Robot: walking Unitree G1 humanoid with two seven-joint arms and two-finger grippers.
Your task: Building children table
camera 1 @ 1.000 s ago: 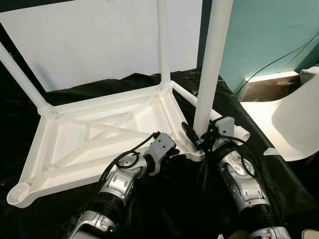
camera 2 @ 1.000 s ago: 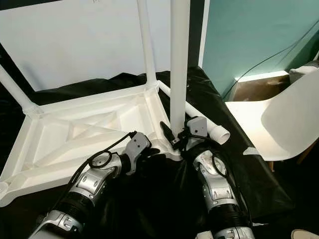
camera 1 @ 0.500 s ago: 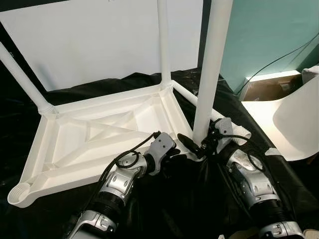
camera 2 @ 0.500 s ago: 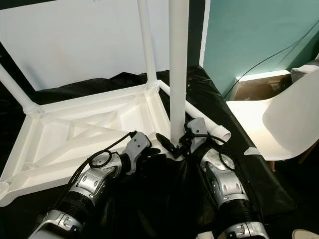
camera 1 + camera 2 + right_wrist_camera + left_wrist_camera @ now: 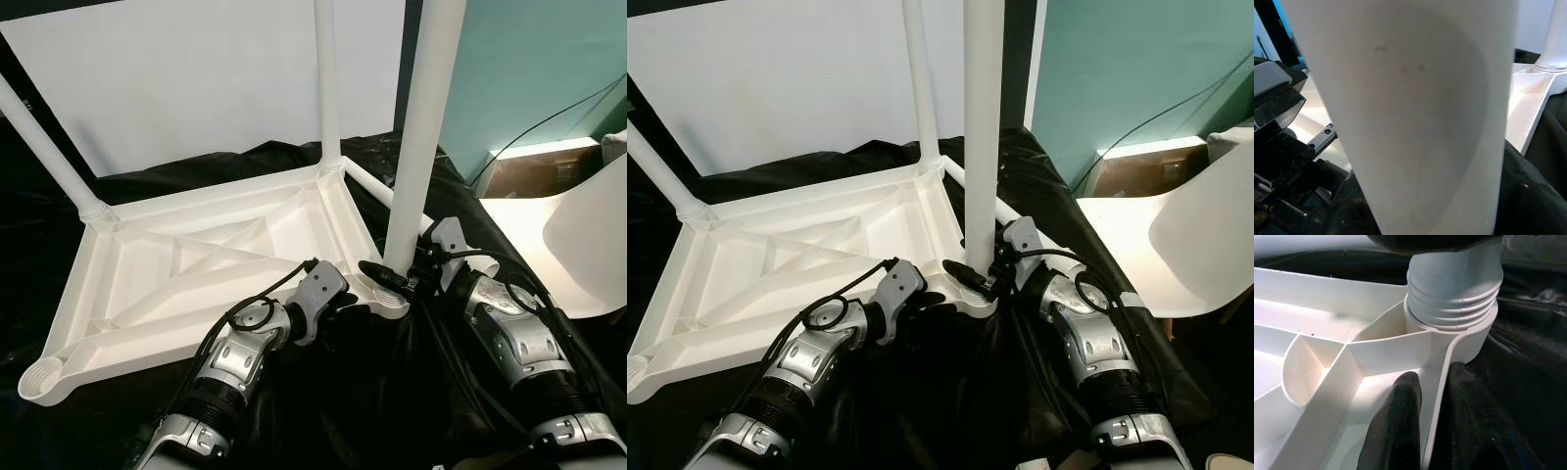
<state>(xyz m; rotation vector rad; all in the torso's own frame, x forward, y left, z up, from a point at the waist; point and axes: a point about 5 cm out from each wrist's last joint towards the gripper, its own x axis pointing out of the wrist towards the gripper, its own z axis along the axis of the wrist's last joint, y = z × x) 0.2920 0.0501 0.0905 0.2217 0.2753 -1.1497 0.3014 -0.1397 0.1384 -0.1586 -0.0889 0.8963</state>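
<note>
The right gripper (image 5: 982, 277) has swung rightward, jaws still clasping the upright leg (image 5: 982, 127); left gripper (image 5: 1432, 428) pinches the upturned tabletop's rim (image 5: 1437, 396).

A black plastic sheet (image 5: 372, 392) covers the floor — the upturned white tabletop (image 5: 196, 269) lies on it.

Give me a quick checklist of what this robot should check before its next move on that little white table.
1. Left gripper pinching the tabletop rim beside the corner socket: ok.
2. Right gripper around the base of the near leg: ok.
3. Leg's threaded end entered in the socket: ok.
4. Leg screwed fully home: not ok, thread rings show above the socket.
5. Leg standing straight: cannot tell.
6. Front-left socket fitted with a leg: not ok.
</note>
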